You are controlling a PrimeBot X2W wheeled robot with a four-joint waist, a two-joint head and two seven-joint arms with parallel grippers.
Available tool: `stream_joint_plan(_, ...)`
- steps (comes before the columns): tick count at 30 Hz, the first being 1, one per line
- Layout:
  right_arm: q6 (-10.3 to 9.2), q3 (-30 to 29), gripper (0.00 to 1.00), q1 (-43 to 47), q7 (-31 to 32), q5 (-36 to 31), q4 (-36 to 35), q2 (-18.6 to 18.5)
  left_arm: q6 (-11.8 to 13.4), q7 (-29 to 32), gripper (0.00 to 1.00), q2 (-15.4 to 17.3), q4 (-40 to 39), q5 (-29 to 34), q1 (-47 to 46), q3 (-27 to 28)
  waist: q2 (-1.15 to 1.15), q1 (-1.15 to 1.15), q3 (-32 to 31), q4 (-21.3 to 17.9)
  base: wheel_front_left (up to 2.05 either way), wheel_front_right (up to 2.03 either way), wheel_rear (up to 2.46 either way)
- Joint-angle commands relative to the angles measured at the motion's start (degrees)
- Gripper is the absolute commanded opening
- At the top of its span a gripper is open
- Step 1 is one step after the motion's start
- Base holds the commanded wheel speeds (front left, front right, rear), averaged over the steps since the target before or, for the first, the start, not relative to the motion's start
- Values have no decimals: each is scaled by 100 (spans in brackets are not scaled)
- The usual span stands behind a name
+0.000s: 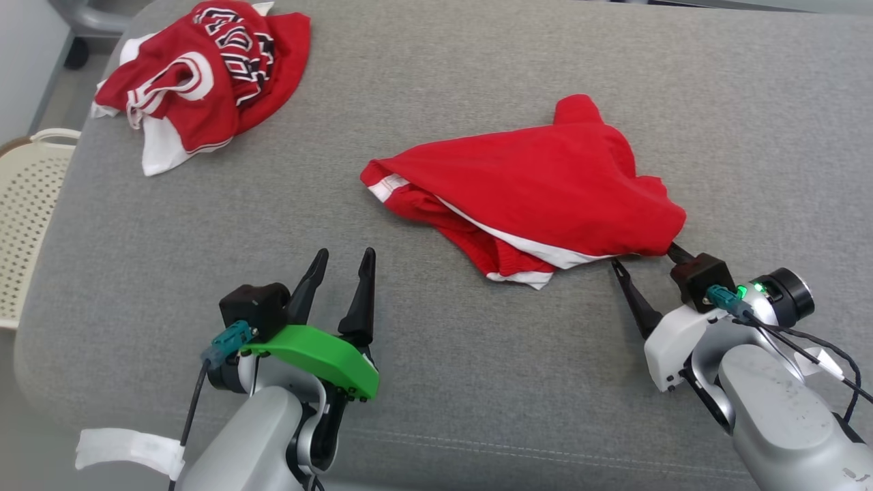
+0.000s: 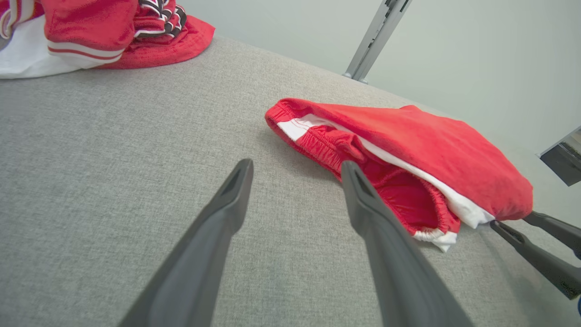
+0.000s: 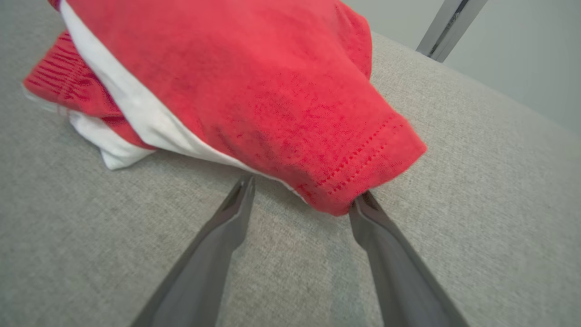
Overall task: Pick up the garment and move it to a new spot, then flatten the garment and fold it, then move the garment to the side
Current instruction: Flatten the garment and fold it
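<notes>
In the head view, the garment lay crumpled at the far left of the grey padded surface, its black white-outlined lettering and striped trim showing, well apart from both arms. A larger plain red cloth with white edging lay near the middle. The left gripper hung over bare padding at the lower left with its two dark fingers spread and nothing between them, clear of both fabrics. The right gripper sat at the near right corner of the plain red cloth, fingers splayed wide; one fingertip stood free just beside the white edge, and the other ran under the red corner, its tip hidden. A cream perforated object stood beyond the surface's left edge.

In the left wrist view, the left gripper was spread wide over the grey surface and held nothing. Its right-hand finger crossed in front of the plain red cloth, and whether it touched could not be told. The garment sat at the top left corner. The right gripper showed at the cloth's far corner, parted.

In the right wrist view, the right gripper stood wide open. The stitched hem corner of the plain red cloth drooped between the two tips and lay against the right-hand one, unclamped, with the grey surface beneath.
</notes>
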Motion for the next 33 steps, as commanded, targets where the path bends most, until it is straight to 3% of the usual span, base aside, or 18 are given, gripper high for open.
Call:
stream_joint_plan(1, -2, 69, 100, -78, -36, 1, 92, -33, 53, 0, 100, -7, -71, 69, 95, 21, 0, 0, -13, 155, 0, 0, 0)
stream_joint_plan(4, -2, 286, 100, -236, -113, 82, 336, -66, 106, 0, 100, 12, -247, 137, 201, 61, 0, 0, -26, 229, 0, 0, 0)
stream_joint_plan(5, -2, 353, 63, -273, -141, 122, 406, -69, 115, 0, 100, 25, -293, 154, 234, 75, 0, 0, -34, 240, 0, 0, 0)
stream_joint_plan(7, -2, 491, 18, -313, -177, 197, 519, -72, 143, 0, 100, 44, -393, 172, 287, 118, 0, 0, -60, 239, 0, 0, 0)
stream_joint_plan(8, -2, 564, 0, -331, -186, 237, 560, -76, 156, 0, 100, 58, -442, 189, 319, 147, 0, 0, -79, 224, 0, 0, 0)
stream_joint_plan(16, -2, 1017, 0, -396, -295, 1339, -89, -145, 229, -1, 100, 180, -661, 232, 518, 315, 0, 0, -204, -136, 0, 0, 0)
stream_joint_plan(24, -2, 1085, 0, -493, 384, 2750, -1802, -875, 179, 29, 100, 225, -740, 217, 580, 298, 0, 0, -349, -563, 0, 0, 0)
stream_joint_plan(33, -2, 387, 0, -273, 1464, 3450, -3389, -1680, 143, 32, 100, 136, -660, 167, 648, 249, 0, 0, -546, -805, 0, 0, 0)
